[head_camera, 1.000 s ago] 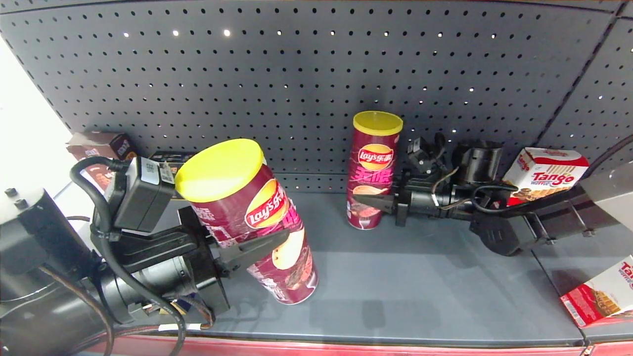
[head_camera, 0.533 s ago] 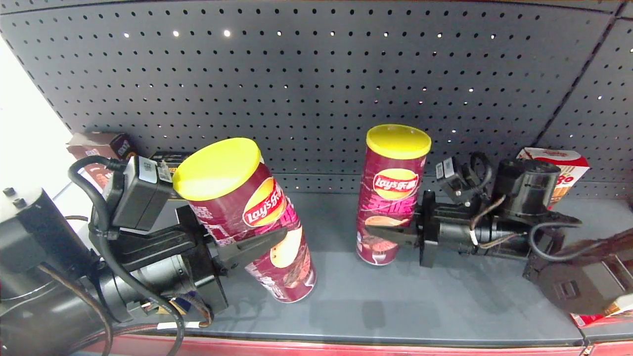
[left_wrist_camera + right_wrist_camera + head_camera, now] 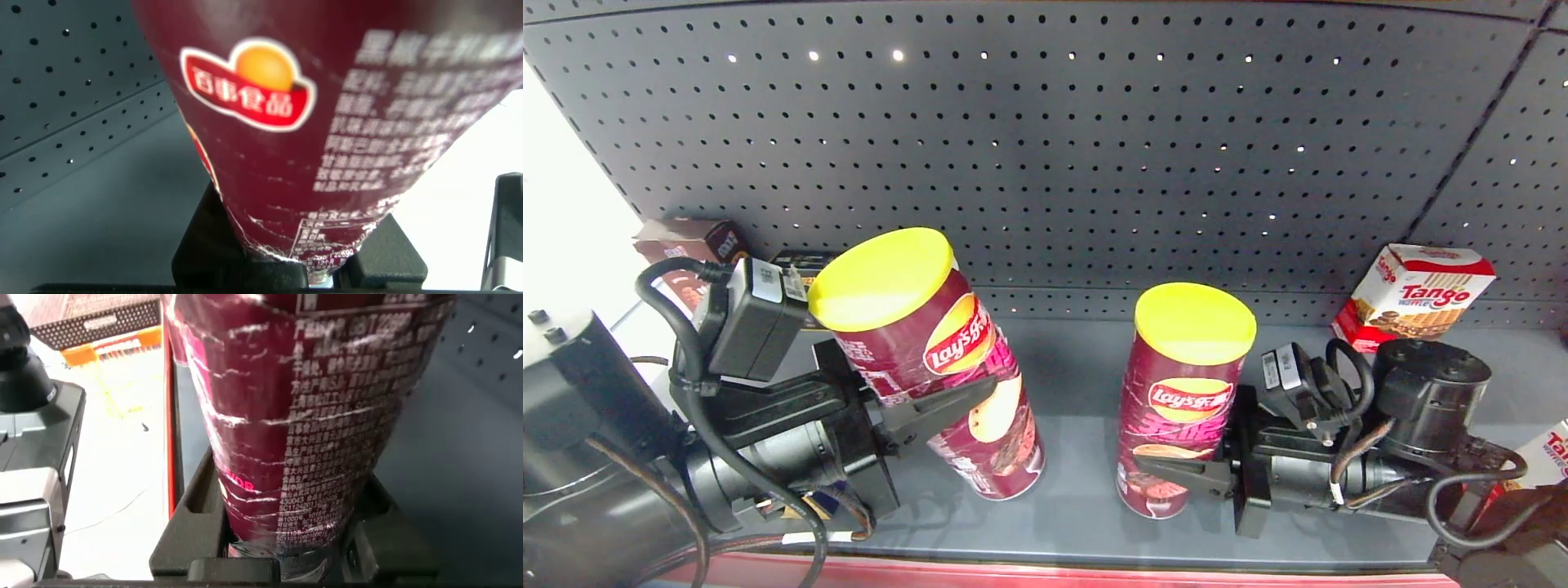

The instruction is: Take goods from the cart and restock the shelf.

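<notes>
The left hand [image 3: 960,396] pinches a tilted maroon cardboard crisp can with a yellow lid [image 3: 907,327] over the grey metal shelf [image 3: 1078,523]. The right hand [image 3: 1168,461] clamps a second, upright can [image 3: 1188,384] near the shelf's front edge.

Stock count: two chip cans [image 3: 882,278] [image 3: 1188,392], yellow-lidded; two wafer boxes [image 3: 1417,294] [image 3: 1547,453], red and white; two dark boxes [image 3: 682,237] [image 3: 800,261].

The left arm [image 3: 645,465] and right arm [image 3: 1339,478] are matte black — round joints [image 3: 1431,384], looped cables [image 3: 682,343], white-labelled camera boxes [image 3: 756,314].
</notes>
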